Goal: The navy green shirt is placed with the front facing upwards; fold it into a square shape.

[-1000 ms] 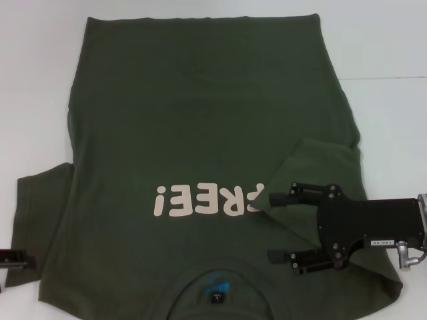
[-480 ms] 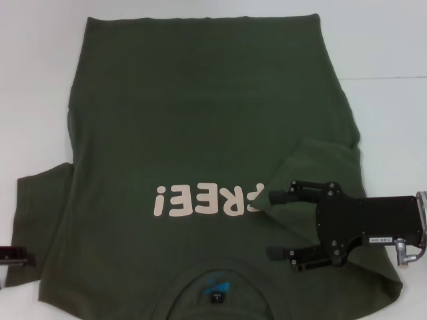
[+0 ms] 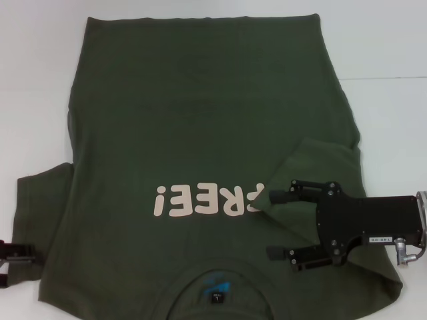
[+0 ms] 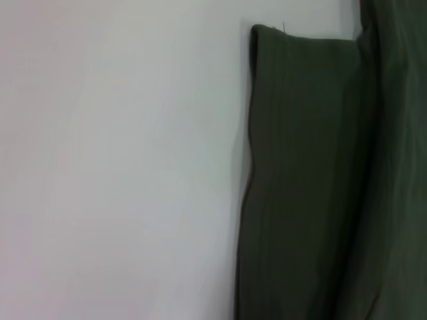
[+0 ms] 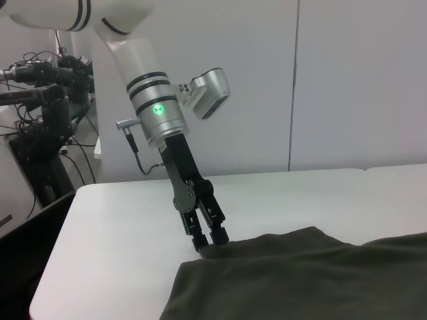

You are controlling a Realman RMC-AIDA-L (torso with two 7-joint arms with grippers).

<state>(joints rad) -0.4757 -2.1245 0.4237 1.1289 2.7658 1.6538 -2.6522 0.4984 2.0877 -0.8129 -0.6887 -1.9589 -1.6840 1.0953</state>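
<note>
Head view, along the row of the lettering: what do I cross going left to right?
Left hand at the edge, unfolded left sleeve, "FREE!" lettering on the navy green shirt, right sleeve folded inward, right hand over it, white table.

Olive shirt [image 3: 200,120] flat, front up, right sleeve apparently folded inward.

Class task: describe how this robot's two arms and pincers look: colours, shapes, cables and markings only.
The left arm is glossy white and cylindrical with black rings, a silver wrist section bearing a green light, a silver camera box and a thin grey cable. Its left pincer is black with slim linked fingers. The right pincer is a flat black body with bolted linkage fingers, a small white label and a silver connector.
</note>
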